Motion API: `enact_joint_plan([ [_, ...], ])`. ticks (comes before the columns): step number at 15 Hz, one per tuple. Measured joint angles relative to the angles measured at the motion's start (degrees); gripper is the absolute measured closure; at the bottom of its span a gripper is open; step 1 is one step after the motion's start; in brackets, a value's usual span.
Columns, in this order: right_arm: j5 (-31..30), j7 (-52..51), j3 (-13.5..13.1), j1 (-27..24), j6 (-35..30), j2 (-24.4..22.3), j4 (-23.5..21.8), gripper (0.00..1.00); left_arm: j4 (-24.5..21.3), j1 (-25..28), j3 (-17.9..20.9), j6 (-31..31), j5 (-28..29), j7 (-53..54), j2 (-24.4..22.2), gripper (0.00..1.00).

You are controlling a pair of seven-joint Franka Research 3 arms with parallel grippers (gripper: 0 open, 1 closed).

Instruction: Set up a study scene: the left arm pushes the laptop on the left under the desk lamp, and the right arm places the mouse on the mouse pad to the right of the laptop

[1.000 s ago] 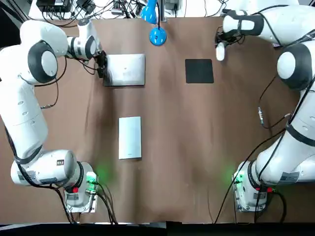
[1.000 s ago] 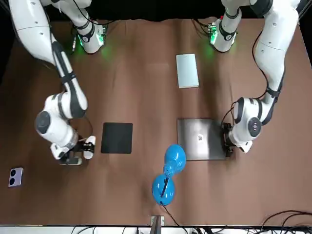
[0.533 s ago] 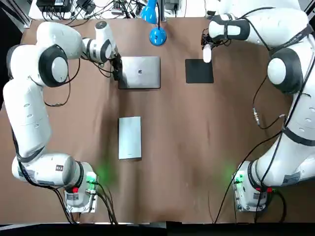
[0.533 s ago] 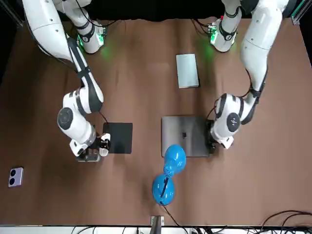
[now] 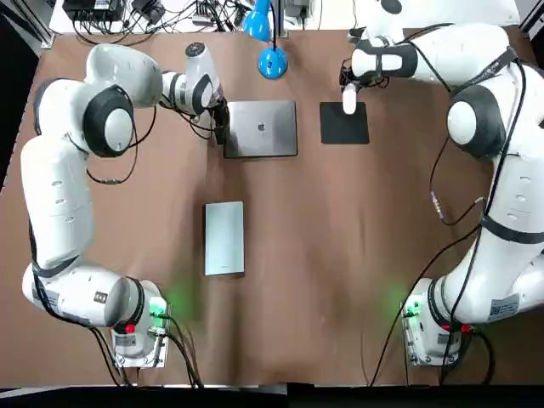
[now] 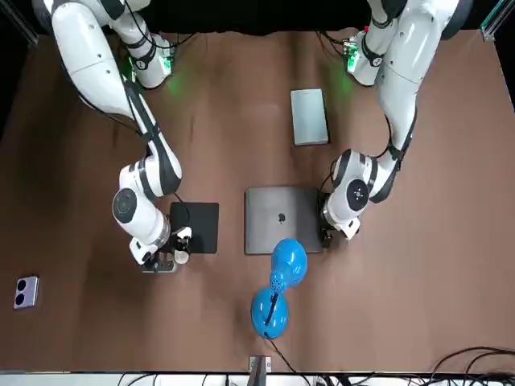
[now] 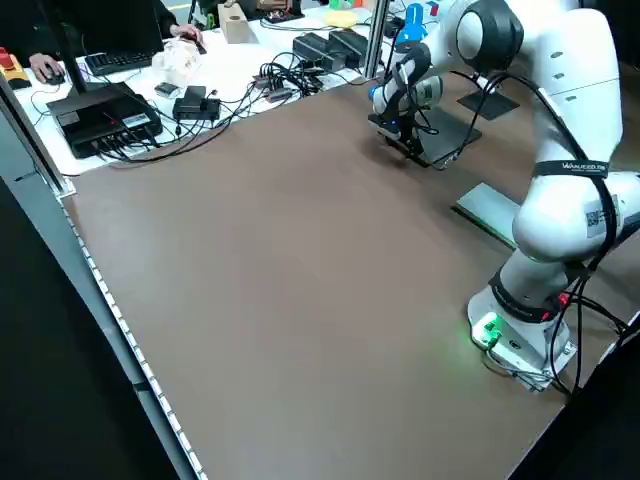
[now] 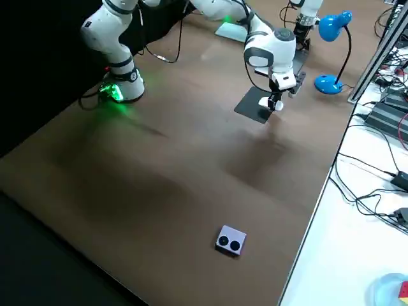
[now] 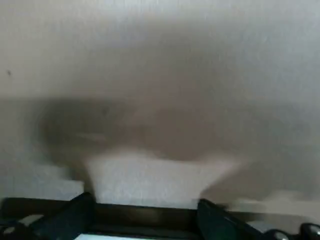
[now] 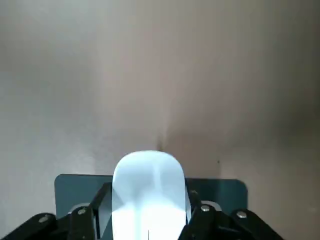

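My left hand sits against the laptop by the worktop's far edge, nearly under the desk lamp; its grip I cannot tell. My right hand pinches the mouse over the mouse pad's far edge. I'd centre it, then lower gently.

Matt, smooth, slightly cloth-like covering on the brown worktop. Satin sheen on the closed grey metal laptop at far centre. Dull matt surface on the flat black square mouse pad to its right; cloth or rubber, cannot tell which. Smooth gloss on the white oval plastic mouse, pinched between the matt black jaws of the right gripper. Shiny finish on the blue round-headed desk lamp, plastic or painted metal. Smooth face on the pale grey-green flat rectangular slab nearer in, material unclear. Glossy plastic shells along the white robot arms.
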Motion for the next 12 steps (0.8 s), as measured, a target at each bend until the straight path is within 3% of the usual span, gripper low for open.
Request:
enact_joint_plan([
  [12,0.0,4.5,-0.6,1.2,-0.9,1.2,-1.4,0.37,1.9,-1.4,0.0,0.2,-1.4,-1.3,1.1,0.0],
])
